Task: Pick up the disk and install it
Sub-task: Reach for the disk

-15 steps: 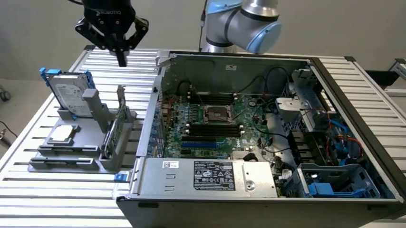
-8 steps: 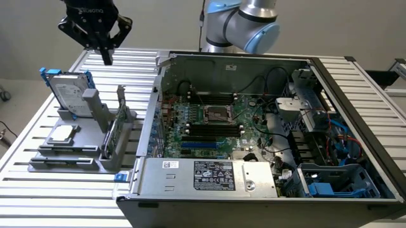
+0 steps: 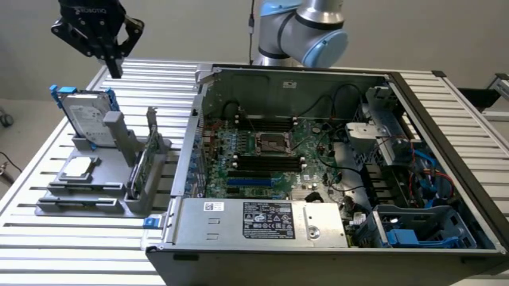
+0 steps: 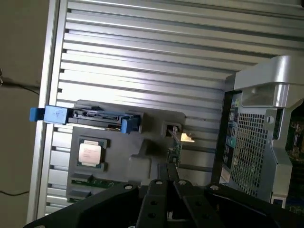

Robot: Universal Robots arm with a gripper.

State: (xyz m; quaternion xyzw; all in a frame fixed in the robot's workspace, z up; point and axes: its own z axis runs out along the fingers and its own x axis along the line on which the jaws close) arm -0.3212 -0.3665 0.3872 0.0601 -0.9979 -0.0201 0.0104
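The disk (image 3: 83,114) stands upright on edge in a grey holder (image 3: 95,185) on the exterior view's left, its silver face and blue rails showing. The wrist view looks down on its top edge, the disk (image 4: 90,117) capped by blue rail ends. My gripper (image 3: 114,68) hangs in the air above the holder, to the right and slightly in front of the disk, apart from it, fingers shut together with nothing between them. The gripper (image 4: 167,178) shows in the wrist view as two black fingers pressed together.
An open computer case (image 3: 334,173) with motherboard, cables and a blue drive bay fills the exterior view's right. The grey holder also carries a square silver chip (image 3: 80,168) and an upright green card (image 3: 137,173). All rest on a slatted metal table (image 3: 71,238).
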